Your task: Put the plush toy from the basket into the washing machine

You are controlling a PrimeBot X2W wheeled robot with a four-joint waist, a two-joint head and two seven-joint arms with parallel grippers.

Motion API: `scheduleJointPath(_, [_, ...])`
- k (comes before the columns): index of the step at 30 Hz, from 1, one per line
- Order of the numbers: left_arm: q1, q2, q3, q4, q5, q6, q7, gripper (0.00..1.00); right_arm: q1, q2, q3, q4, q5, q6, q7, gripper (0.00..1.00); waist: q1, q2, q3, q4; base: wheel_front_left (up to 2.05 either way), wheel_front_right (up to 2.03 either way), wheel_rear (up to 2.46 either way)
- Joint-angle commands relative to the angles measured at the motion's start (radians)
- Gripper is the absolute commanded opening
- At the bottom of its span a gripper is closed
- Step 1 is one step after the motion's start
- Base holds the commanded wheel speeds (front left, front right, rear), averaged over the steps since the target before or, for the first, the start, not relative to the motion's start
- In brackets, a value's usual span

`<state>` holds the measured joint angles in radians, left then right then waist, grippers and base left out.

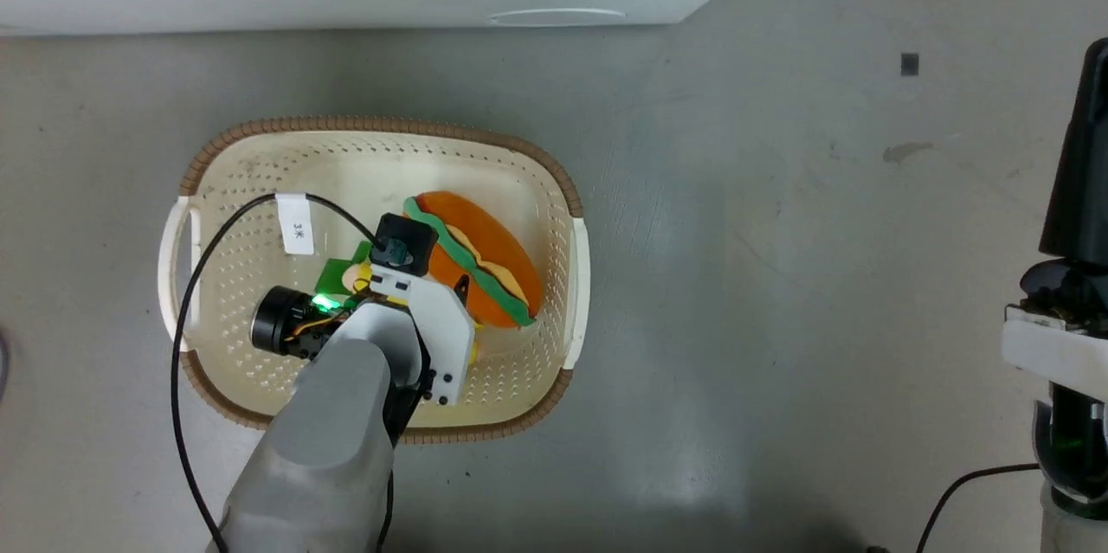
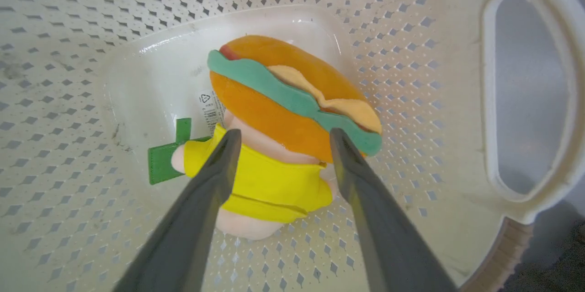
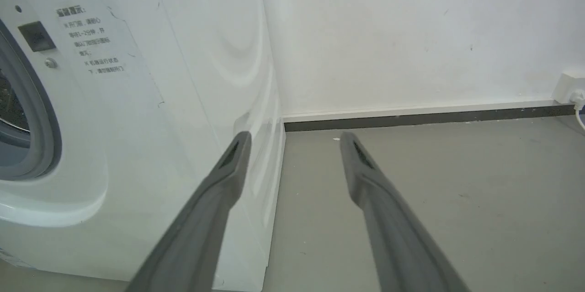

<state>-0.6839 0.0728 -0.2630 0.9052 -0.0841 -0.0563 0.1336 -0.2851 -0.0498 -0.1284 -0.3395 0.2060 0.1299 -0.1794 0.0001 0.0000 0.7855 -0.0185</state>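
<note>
Plush toy (image 2: 292,114) lies on the bottom of the basket (image 1: 381,125), toward the end with the right-hand handle in the head view, burger bun on its side, yellow body and green tag sticking out below. The basket sits on the grey floor (image 1: 779,276) just in front of the washing machine (image 3: 137,100). Left gripper (image 2: 284,134) is down inside the basket, jaws apart, one finger on each side of the toy's yellow part and lower bun; can't tell if the fingers touch it. Right gripper (image 3: 296,136) is spread wide with nothing between the fingers, off to the side, pointing at the washer's front corner and the white wall (image 3: 411,31).
</note>
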Motion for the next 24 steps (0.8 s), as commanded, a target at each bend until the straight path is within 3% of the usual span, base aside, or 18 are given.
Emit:
scheduleJointPath(1, [-0.03,0.003,-0.008,0.021,-0.006,-0.007,0.005,1.0,-0.027,0.0,-0.005,-0.015,0.008,0.001,-0.009,1.0,-0.0001,0.0,0.014,-0.002,0.0,0.0,0.0])
scheduleJointPath(24, [-0.216,0.009,-0.11,0.257,-0.049,-0.023,-0.003,1.0,-0.112,0.0,-0.051,-0.105,0.068,0.001,-0.056,1.0,-0.0001,0.0,0.203,-0.007,0.0,0.0,0.0])
